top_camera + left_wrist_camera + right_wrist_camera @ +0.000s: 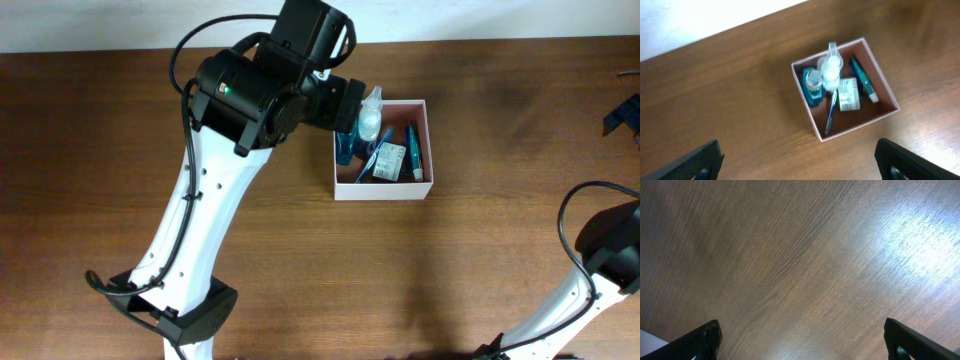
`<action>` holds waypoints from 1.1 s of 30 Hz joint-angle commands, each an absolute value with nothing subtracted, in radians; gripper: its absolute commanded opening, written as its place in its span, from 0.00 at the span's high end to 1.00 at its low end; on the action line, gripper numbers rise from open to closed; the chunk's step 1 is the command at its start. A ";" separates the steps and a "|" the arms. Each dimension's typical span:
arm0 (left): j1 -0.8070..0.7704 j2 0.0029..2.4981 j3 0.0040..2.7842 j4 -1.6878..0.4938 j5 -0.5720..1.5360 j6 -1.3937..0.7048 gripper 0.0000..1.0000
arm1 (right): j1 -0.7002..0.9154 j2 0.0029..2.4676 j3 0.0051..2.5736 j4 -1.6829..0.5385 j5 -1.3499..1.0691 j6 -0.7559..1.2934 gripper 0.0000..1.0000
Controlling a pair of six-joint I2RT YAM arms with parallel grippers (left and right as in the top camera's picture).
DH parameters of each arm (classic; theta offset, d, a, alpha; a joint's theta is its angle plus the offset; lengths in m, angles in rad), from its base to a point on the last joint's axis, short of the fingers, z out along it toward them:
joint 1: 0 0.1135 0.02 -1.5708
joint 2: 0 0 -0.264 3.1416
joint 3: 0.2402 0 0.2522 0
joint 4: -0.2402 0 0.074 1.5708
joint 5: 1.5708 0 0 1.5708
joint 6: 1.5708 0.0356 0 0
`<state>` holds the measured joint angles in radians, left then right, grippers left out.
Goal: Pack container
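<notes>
Toward the table's far edge, right of centre: container [383, 190], square, open-topped, thin white walls, reddish-brown inside, sitting flat on the wooden table [100, 150].
Left hand: my left gripper [797, 150] hangs high over the table near the container's left side, fingers wide apart, nothing between them.
Right hand: my right gripper [801, 325] is over bare wood, fingers wide apart, holding nothing. It is well apart from the container.
Contents, left side: blue bottle [812, 87] against the left wall, and a clear spray bottle [831, 67] just beside it, its nozzle rising above the rim.
Contents, middle: blue toothbrush [831, 112] lying lengthwise, next to a green-and-white packet [848, 95].
Contents, right side: teal tube [865, 85] with a white end, lying along the right wall. A second dark item lies beside it.
Obstruction: in the overhead view my left arm [220, 200] and wrist cover the container's left wall and part of the blue bottle.
Surroundings: my right arm [600, 270] is at the near right corner. A dark object [625, 115] is cut off at the right edge and I cannot identify it.
Count: one container, two bottles, one toothbrush, one packet, at least one tube, two arms, two grippers.
</notes>
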<state>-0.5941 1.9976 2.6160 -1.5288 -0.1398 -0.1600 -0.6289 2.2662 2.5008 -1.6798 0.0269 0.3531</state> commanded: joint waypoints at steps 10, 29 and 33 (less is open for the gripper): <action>-0.589 2.001 2.620 -1.651 -0.153 -0.155 0.01 | -0.630 2.275 2.496 -1.680 0.042 0.344 0.01; -0.583 1.916 2.370 -1.188 -0.129 0.062 0.01 | -0.630 2.275 2.496 -1.680 0.042 0.345 0.01; -0.563 1.839 2.156 -1.046 -0.123 0.074 0.01 | -0.630 2.275 2.496 -1.680 0.042 0.345 0.01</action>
